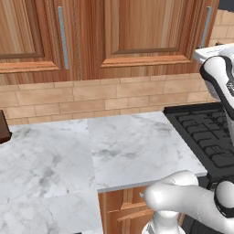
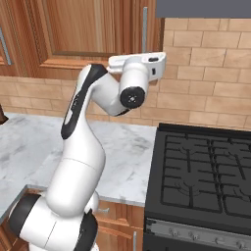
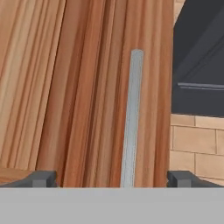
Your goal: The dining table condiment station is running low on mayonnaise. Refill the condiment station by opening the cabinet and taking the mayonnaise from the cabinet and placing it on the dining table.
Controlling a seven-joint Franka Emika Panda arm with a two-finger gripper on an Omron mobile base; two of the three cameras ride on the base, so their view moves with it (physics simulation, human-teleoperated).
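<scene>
The gripper (image 3: 112, 178) stands fully open and empty, its two dark fingertips (image 3: 41, 178) wide apart, pointed at the closed door of the cabinet (image 3: 87, 87) with the long grey bar handle (image 3: 131, 118) lying between the tips but closer to the right one, not touched. The arm (image 2: 83, 147) rises from the base in front of the marble counter (image 1: 132, 146), its hand raised level with the cabinet's lower edge, beside the black stove (image 2: 206, 176) and brick backsplash (image 2: 206, 78). The cabinet door is shut, so the mayonnaise cannot be seen.
</scene>
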